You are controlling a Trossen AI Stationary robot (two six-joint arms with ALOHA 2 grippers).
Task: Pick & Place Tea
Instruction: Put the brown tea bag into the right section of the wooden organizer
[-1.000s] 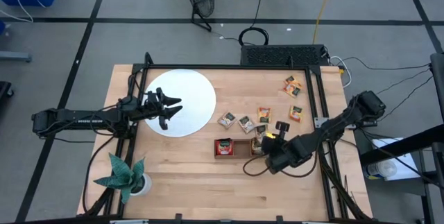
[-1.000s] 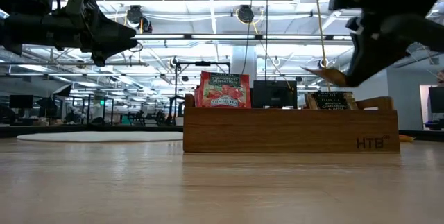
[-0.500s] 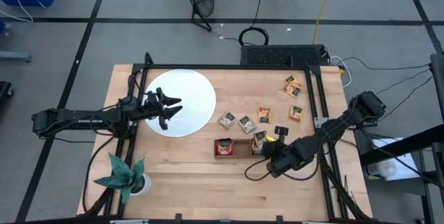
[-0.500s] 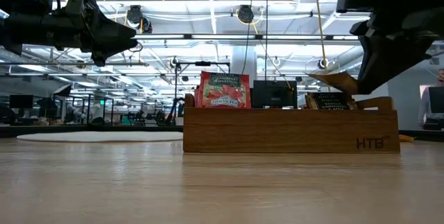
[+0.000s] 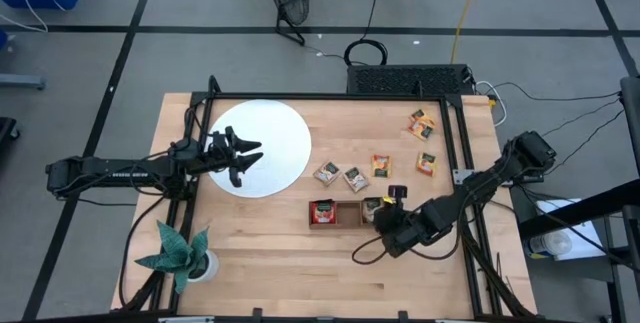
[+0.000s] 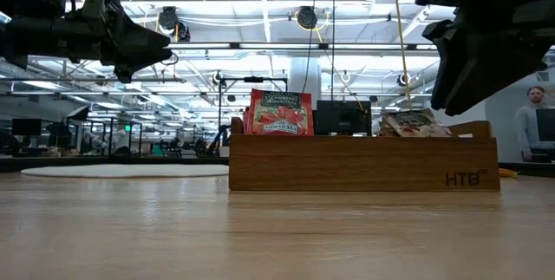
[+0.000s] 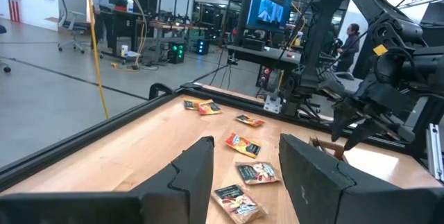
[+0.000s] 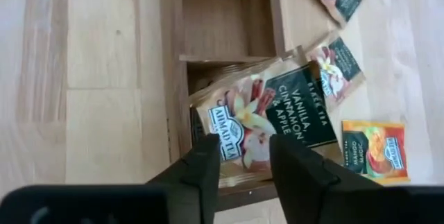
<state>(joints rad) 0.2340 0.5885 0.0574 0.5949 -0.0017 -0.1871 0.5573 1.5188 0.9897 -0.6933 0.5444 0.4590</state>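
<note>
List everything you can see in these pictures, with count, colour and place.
table: one, pale wood, under everything.
white disc: one, on the table's left half.
wooden tray: one, brown, three compartments, mid-table.
red sachet: at least one, in the tray's left compartment.
vanilla sachet: one, dark and cream, lying tilted across the tray's right compartment.
loose sachets: six, orange-yellow and dark, on the table beyond the tray.
plant: one, green, near-left corner.
people: at least two, in the room behind.
left gripper: open, over the disc's middle.
right gripper: open, above the vanilla sachet.

overhead, table-level, two wrist cameras
</note>
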